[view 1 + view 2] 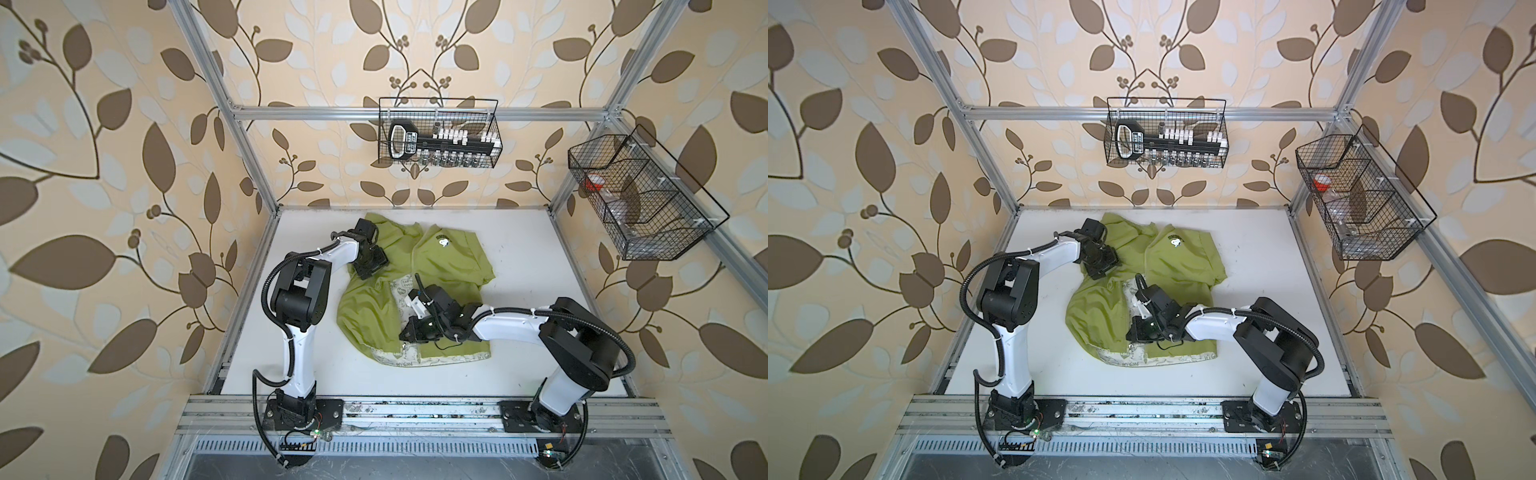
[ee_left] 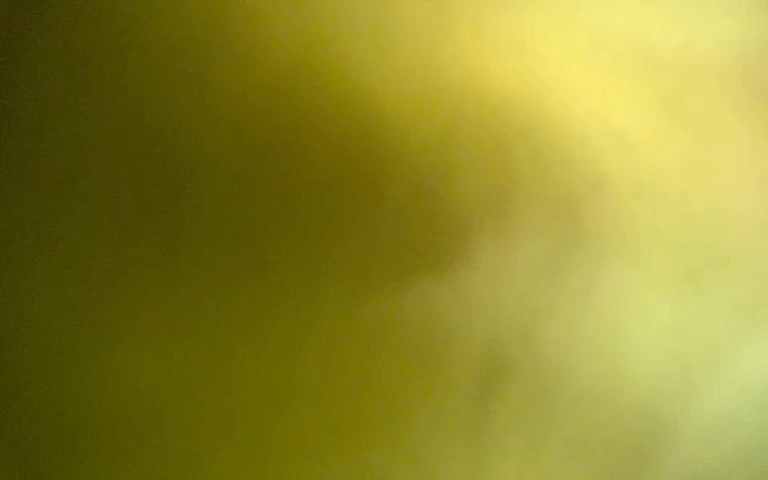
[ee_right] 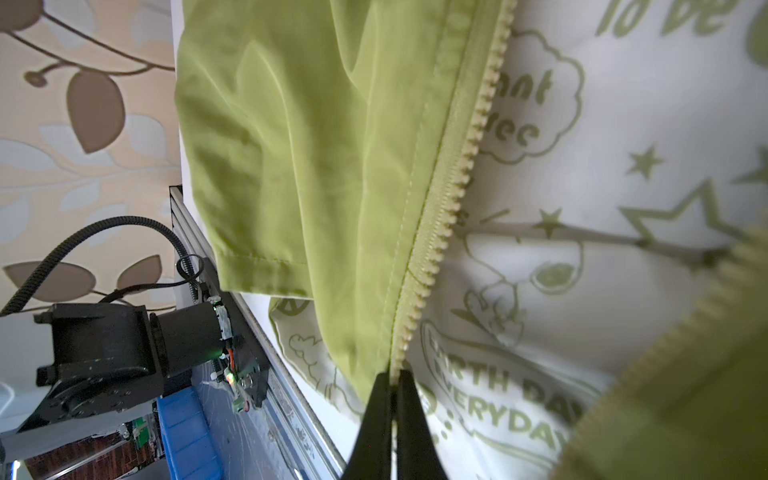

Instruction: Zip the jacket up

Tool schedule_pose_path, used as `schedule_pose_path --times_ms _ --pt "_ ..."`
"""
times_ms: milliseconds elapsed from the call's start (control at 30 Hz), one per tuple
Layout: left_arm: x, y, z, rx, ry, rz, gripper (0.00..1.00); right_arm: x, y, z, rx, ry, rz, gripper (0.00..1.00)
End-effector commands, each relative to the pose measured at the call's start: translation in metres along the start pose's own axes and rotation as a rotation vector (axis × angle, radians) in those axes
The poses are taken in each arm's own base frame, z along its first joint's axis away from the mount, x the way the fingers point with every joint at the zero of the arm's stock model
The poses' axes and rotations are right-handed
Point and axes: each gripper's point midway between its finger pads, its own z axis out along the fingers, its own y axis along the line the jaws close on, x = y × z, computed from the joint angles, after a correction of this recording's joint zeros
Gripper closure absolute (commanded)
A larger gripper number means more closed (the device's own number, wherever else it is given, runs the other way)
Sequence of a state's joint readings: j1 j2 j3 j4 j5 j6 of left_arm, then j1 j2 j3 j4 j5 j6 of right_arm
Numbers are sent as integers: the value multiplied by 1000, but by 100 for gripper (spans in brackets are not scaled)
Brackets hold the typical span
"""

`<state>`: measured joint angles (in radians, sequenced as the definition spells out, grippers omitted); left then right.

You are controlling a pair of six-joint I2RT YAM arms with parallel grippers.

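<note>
Presently, jacket [image 1: 451,259]: lime green, lying crumpled and unzipped on the white table [image 1: 540,332], toward its far middle; the front is open and the printed white lining [image 3: 623,124] shows.
Zipper [image 3: 449,216]: pale teeth run along one green front edge, not joined to the other side.
Right gripper [image 3: 392,374]: fingers pressed together, pinching the zipper edge on the jacket's near half.
Left gripper [image 1: 373,266]: down on the jacket's far left part; its wrist view is only green blur, so it is perhaps against the fabric; its jaw spread cannot be told.

One jacket [image 1: 451,262]; two baskets [image 1: 438,100]; two arms [image 1: 300,353]
</note>
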<state>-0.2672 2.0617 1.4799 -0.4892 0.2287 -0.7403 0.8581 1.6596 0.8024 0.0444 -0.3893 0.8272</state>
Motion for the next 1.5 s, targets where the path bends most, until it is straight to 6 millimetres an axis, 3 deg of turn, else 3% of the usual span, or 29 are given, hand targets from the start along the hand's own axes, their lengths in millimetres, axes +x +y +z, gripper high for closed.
schedule_pose_path --times_ms 0,267,433,533,633,733,867,900,1000,1100,1233,1367,1400,1467 --pt "-32 -25 -27 79 -87 -15 29 3 9 -15 -13 -33 10 100" --pt "-43 -34 -18 91 -63 -36 30 9 19 -31 -23 -69 2 100" --pt "-45 -42 -19 121 -53 -26 30 18 2 -15 10 -44 18 100" --pt "-46 -48 -36 133 -75 7 28 14 -8 1 27 -28 29 100" --pt "-50 -56 -74 147 -149 49 24 5 -18 14 48 -30 43 100" --pt "-50 -63 -128 184 -251 90 20 -6 -26 19 59 -42 61 100" --pt "-31 -70 -210 331 -415 139 13 -17 -23 14 47 -64 63 100" --pt "-24 -68 -231 367 -463 147 1 -19 -21 12 49 -68 55 100" --pt "-1 -54 -283 452 -595 154 1 -20 -17 9 53 -63 36 100" --pt "16 -19 -305 413 -671 76 1 -21 -14 7 50 -63 22 100" --pt "48 14 -299 363 -594 21 1 -22 -11 5 44 -66 18 100" --pt "99 21 -264 433 -348 43 2 -22 -8 4 43 -67 8 100" --pt "110 22 -253 470 -299 34 10 -23 -6 3 40 -71 2 99" --pt "123 34 -238 504 -277 -6 11 -23 -6 0 48 -78 -11 90"
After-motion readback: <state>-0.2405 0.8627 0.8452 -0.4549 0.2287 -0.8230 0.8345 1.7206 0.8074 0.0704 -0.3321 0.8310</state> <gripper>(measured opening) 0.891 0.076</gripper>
